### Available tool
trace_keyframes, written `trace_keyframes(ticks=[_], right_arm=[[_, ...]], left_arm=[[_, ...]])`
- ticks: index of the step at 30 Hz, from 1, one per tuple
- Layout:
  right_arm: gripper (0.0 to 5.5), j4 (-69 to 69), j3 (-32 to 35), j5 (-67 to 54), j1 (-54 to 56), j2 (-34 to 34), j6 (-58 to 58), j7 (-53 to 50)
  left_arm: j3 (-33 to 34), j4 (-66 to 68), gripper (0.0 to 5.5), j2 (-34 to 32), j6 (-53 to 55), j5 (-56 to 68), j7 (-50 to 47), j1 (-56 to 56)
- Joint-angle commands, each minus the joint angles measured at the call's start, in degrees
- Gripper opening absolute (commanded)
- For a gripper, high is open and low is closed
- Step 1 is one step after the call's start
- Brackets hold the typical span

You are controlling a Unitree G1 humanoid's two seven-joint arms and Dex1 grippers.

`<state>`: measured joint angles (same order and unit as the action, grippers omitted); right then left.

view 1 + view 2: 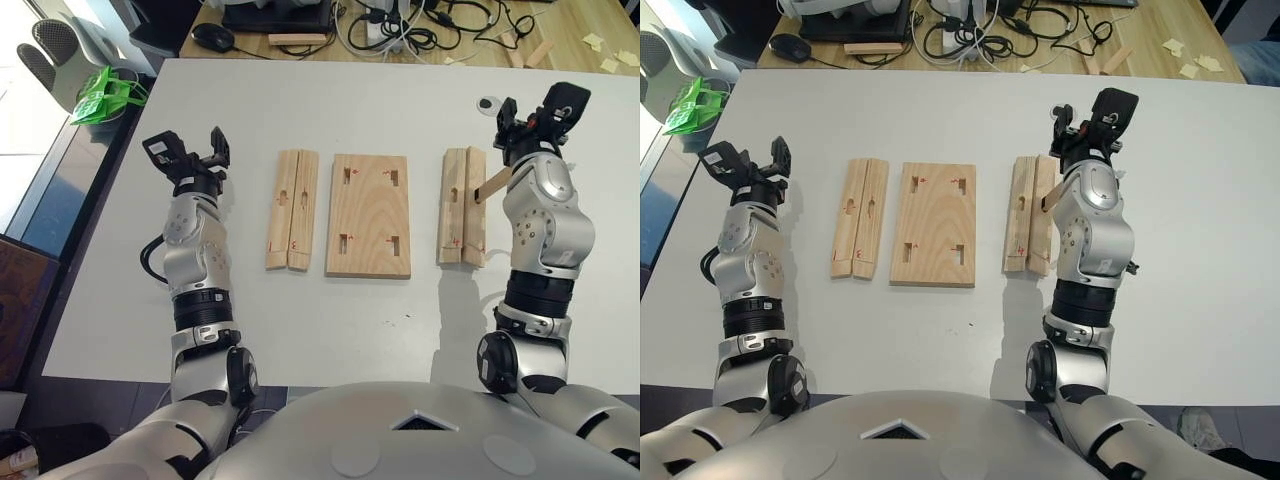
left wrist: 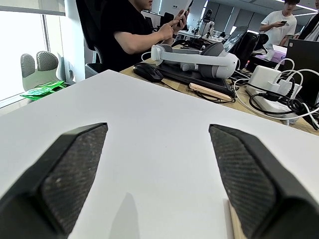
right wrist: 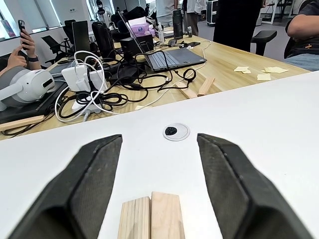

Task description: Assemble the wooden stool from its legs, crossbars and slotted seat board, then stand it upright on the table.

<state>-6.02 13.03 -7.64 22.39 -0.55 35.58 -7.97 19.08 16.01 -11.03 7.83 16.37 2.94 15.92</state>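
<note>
Left gripper (image 1: 190, 143) and right gripper (image 1: 535, 108) hover wide open, empty. Seat board (image 1: 368, 214) lies flat between left leg pair (image 1: 292, 209) and right leg pair (image 1: 462, 205), nothing joined yet. Next up is probably grabbing a leg.

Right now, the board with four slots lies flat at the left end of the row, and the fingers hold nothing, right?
Not the left end. The left eye view shows the board in the middle, between the left legs and right legs. It lies flat with four slots, and the left fingers and right fingers hold nothing.
</note>
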Motion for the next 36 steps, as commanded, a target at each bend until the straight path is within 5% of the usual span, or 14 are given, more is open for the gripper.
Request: trace_keyframes(ticks=[1, 9, 14, 20, 29, 36], right_arm=[[2.78, 1.32, -1.67, 0.3, -0.98, -0.08, -2.38, 1.25], [2.78, -3.97, -6.12, 4.03, 2.12, -3.15, -12.74, 3.73], [2.78, -5.37, -9.83, -2.88, 2.17, -0.96, -1.04, 10.47], [2.78, -4.44, -3.32, -9.13, -0.41, 3.46, 11.5, 5.88], [2.78, 1.2, 5.68, -4.1, -4.36, 0.95, 9.66, -5.07], [2.78, 2.15, 2.26, -1.89, -2.59, -0.38, 6.89, -3.77]], left_arm=[[0.06, 0.33, 3.77, 0.14, 0.26, 0.07, -0.35, 0.96], [0.31, 1.24, 3.77, 0.11, 0.63, 0.51, -0.23, 1.18], [0.18, 1.78, 3.77, 0.31, 0.23, 0.53, -0.26, 1.5], [0.3, 1.98, 3.77, 0.44, -0.1, 0.65, -0.31, 1.7], [0.36, 2.81, 3.77, -0.03, -0.26, 0.57, -0.02, 1.98], [0.39, 3.12, 3.77, -0.08, -0.39, 0.47, 0.01, 2.15]])
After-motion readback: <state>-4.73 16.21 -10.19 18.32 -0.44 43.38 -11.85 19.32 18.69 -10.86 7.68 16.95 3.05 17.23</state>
